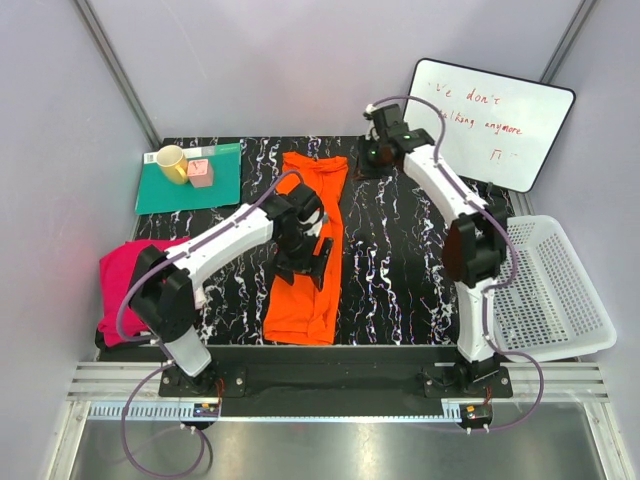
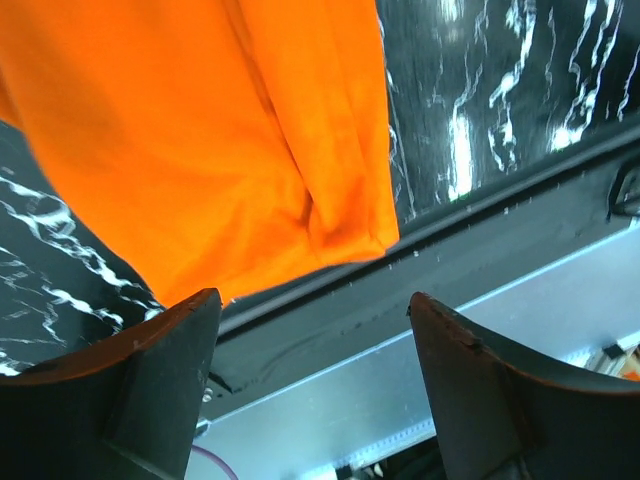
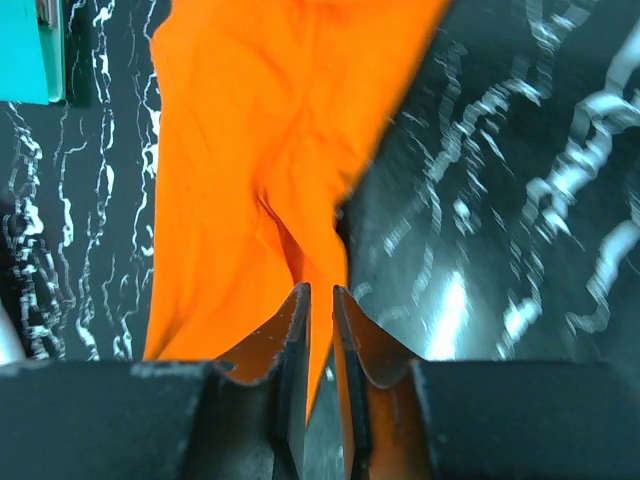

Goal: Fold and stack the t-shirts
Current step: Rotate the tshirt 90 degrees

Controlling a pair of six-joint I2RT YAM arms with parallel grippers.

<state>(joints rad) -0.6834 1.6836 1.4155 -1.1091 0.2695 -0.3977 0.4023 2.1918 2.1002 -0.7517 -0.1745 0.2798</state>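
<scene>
Orange t-shirt (image 1: 300, 305) lies beneath left tool (image 2: 315, 300), jaws spread.

The left gripper's (image 2: 315, 310) jaws stand wide apart over the black white-veined desk's (image 2: 480, 100) near edge, which a bright orange cloth t-shirt's (image 2: 220, 150) corner reaches.

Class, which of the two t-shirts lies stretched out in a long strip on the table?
The orange t-shirt, lying in the middle; the pink t-shirt sits folded at the far left.
</scene>
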